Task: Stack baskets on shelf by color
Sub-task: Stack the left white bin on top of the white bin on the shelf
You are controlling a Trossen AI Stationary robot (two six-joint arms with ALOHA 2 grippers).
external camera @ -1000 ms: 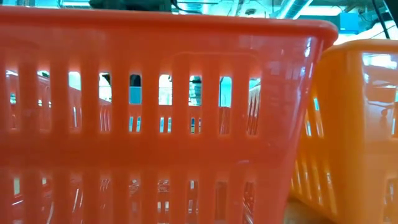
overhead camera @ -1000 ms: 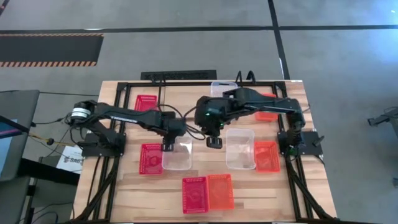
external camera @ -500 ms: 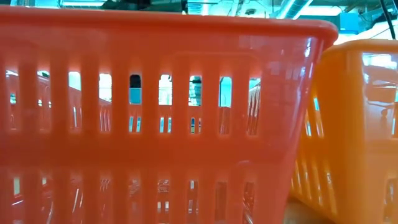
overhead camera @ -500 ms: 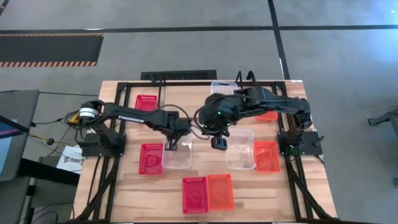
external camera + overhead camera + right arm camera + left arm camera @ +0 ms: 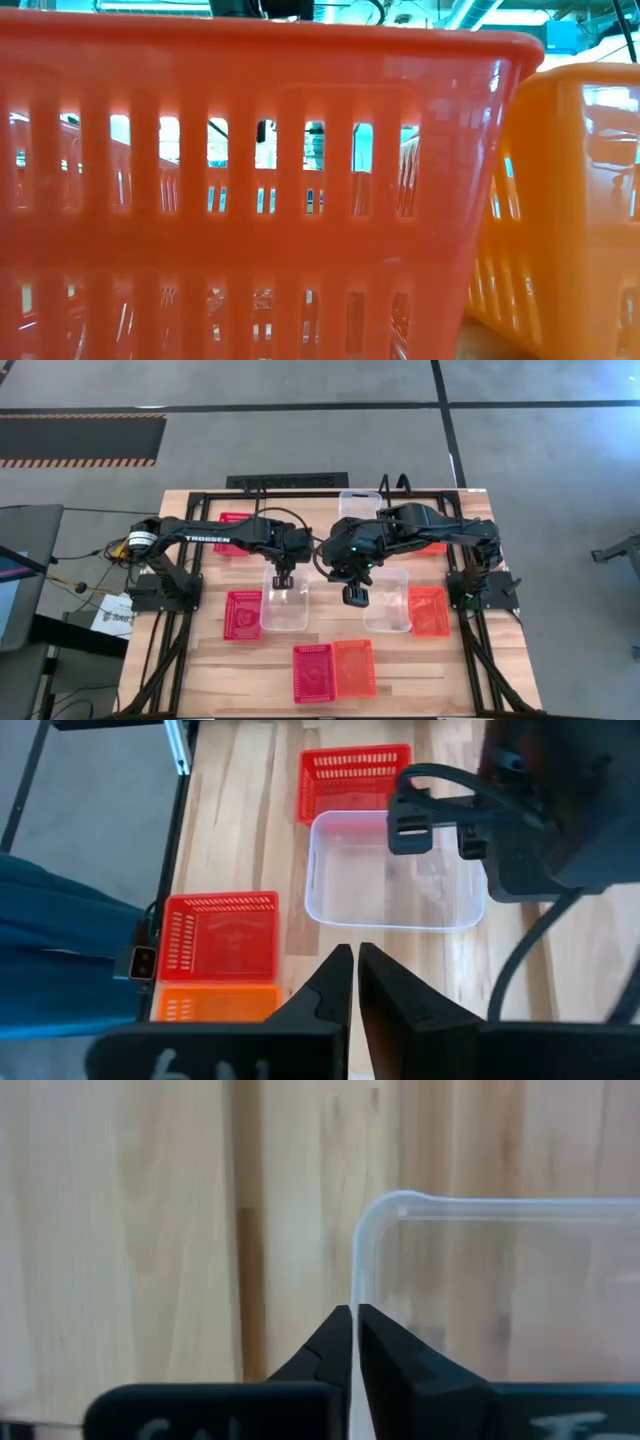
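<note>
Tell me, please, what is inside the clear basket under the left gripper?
Nothing shows inside the clear basket: only bare table wood shows through its floor. The left gripper covers its far rim, nearly shut above the basket.

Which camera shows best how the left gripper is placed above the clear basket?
The left wrist view: the left gripper is nearly shut above the clear basket rim near a corner. The high view shows it small; the right wrist view only distantly; the low view not at all.
</note>
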